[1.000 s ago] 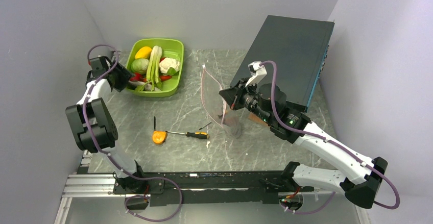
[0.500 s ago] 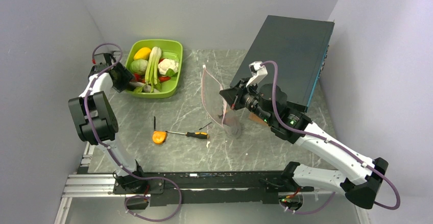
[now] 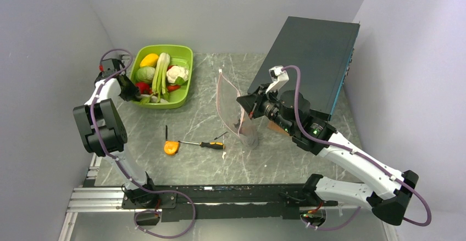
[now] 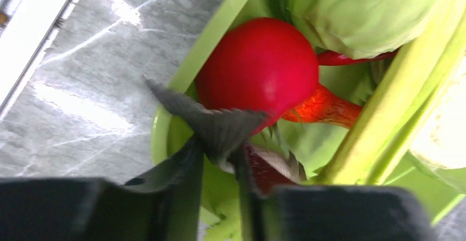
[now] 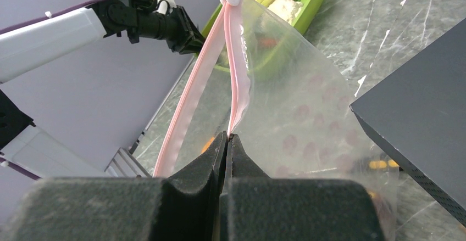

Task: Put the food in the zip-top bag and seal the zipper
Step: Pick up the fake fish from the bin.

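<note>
Left gripper (image 4: 228,142) is down in the tray corner, jaws drawing in: the first pick is under way!
A second ago I had it spread wide over the lime-green tray (image 4: 206,43). Now its fingers sit close together, and I can't tell whether they pinch anything yet. Just ahead of the tips sits the glossy red round piece (image 4: 258,65), with the pale leafy head (image 4: 362,10) beyond. Right gripper (image 5: 227,142) stays pressed together on the pink zipper (image 5: 236,60), and the clear, crinkly zip-top bag (image 5: 297,120) gapes open ahead of it.

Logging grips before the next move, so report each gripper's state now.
Left gripper: down in the green tray among the food; grip cannot be told.
Right gripper: closed on the zip-top bag's zipper.
</note>
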You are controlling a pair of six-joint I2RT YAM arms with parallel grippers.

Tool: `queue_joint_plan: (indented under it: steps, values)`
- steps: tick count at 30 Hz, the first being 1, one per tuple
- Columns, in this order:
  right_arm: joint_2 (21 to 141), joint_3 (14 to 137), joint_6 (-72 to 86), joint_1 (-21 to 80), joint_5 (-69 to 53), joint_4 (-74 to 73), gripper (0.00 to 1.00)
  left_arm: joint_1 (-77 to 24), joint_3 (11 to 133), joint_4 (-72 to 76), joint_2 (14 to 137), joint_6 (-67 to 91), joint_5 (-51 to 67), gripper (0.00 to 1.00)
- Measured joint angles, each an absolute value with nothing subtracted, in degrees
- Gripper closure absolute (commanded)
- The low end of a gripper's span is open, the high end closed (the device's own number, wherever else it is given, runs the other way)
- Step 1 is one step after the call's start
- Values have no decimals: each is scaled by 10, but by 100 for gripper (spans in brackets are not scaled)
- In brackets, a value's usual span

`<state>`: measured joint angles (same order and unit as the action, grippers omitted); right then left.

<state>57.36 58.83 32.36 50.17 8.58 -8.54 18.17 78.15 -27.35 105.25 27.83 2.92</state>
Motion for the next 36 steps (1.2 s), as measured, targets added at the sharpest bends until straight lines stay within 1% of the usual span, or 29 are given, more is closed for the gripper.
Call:
queue_joint_plan:
  steps: [1,4,8,12,16,20,30,33,36]
  values:
    - [574,588,324,502,86,-85,100,182,781,-275,1053,279,24,85]
    - [574,588,326,502,86,-85,100,183,781,-286,1050,279,10,88]
    - [574,588,326,502,86,-85,100,183,781,-296,1029,279,-1,97]
    - [574,588,326,502,85,-85,100,184,781,-298,983,279,-7,100]
    - [574,588,326,502,84,-86,100,186,760,-274,921,283,-9,100]
    - [578,589,326,502,83,-86,100,193,713,-239,853,294,1,100]
    - [594,602,326,502,73,-93,100,200,651,-167,742,291,33,100]
    - [595,606,325,502,74,-100,100,201,620,-115,692,283,77,100]
    - [597,609,325,502,74,-103,100,201,584,-31,657,284,161,100]
